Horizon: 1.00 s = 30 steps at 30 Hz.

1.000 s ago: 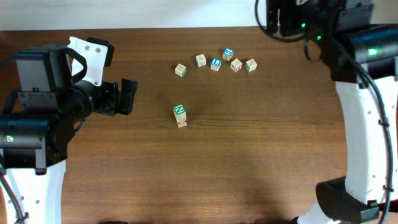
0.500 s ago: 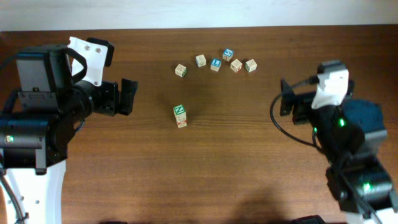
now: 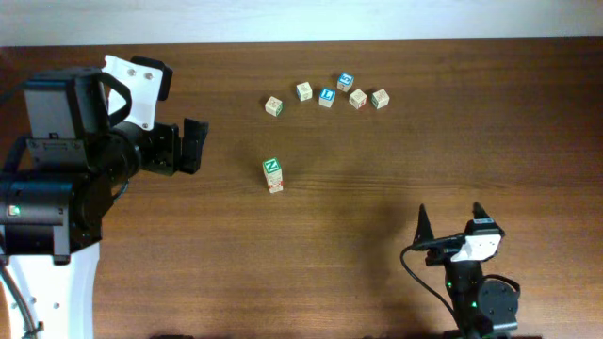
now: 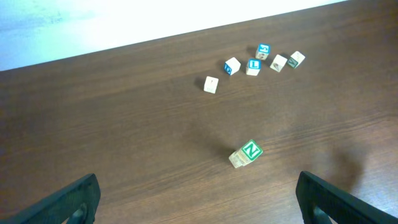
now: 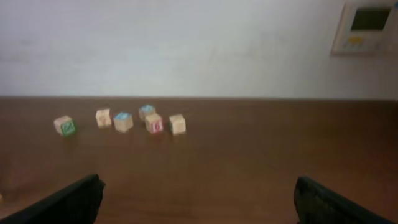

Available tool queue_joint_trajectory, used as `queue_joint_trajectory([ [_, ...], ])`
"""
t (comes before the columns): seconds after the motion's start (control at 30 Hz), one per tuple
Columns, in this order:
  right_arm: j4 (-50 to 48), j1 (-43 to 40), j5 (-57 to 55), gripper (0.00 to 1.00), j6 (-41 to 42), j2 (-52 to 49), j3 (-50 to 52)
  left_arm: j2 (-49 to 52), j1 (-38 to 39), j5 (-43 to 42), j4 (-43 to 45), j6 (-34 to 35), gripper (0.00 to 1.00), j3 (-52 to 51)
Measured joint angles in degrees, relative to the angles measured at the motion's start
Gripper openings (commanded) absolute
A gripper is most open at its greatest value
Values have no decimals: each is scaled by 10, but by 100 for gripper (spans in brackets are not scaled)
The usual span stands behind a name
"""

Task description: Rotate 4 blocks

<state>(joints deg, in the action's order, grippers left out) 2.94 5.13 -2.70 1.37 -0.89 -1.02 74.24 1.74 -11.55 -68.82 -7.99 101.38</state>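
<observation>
We see the left pincer (image 3: pixel 198 147) spread wide and empty over the left of the counter (image 3: pixel 377 188); the right pincer (image 3: pixel 449 216) is spread wide too, holding nothing, near the front edge; the green-N block (image 3: pixel 271 167) sits mid-counter, touching a pale block (image 3: pixel 275 185); farther back, four pale blocks (image 3: pixel 358 98) and two blue-faced blocks (image 3: pixel 326 97) form a loose curved row.
</observation>
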Motion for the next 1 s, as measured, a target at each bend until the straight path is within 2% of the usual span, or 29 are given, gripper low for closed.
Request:
queue_joint_trajectory([
  [0.67, 15, 0, 9, 98, 2, 0, 2, -1, 0, 1, 0, 0, 99, -1],
  [0.73, 15, 0, 9, 98, 2, 0, 2, -21, 0, 18, 30, 0, 99, -35],
  [0.83, 14, 0, 11, 98, 2, 1, 2, -136, 0, 40, 252, -32, 99, -240],
  [0.87, 14, 0, 13, 99, 2, 1, 2, -184, -3, 43, 351, -45, 99, -323],
  [0.93, 14, 0, 13, 98, 2, 2, 2, -279, -26, 43, 515, -61, 99, -488],
  [1.0, 14, 0, 13, 98, 2, 2, 2, -396, -54, 32, 643, -71, 99, -662],
])
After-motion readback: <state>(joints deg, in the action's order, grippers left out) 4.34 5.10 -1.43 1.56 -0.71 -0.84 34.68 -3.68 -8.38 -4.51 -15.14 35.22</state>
